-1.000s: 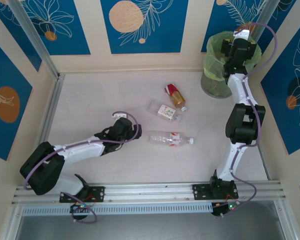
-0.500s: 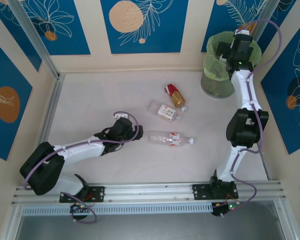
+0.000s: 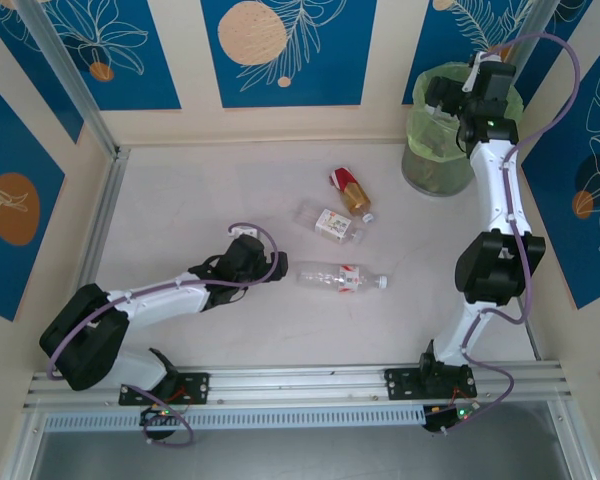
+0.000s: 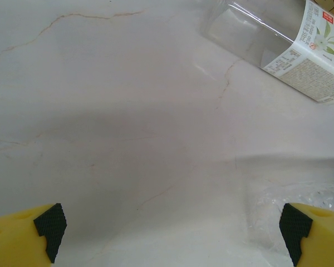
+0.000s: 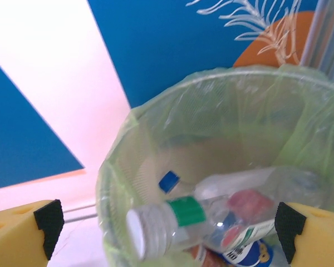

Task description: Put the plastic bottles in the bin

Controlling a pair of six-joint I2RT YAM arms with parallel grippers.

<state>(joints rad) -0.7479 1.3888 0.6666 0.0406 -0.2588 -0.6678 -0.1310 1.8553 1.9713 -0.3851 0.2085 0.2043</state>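
Bin (image 5: pixel 120 150) beneath spread right end effector (image 5: pixel 169 228), plastic bottles (image 5: pixel 239 192) inside

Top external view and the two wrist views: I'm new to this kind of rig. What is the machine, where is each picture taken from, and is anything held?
The machine is two white robot arms, the left arm and the right arm, bolted at the near edge of the table. Each ends in a two-finger gripper. The top view looks down from above and behind them. The other two come from cameras on the wrists, looking out between yellow fingers. On the table lie three plastic bottles: an amber bottle, a small clear bottle and a long clear bottle. The left gripper is open and empty, low over the table beside the long bottle. The right gripper, open and empty too, is above the bin, where a white-capped bottle and others already lie.
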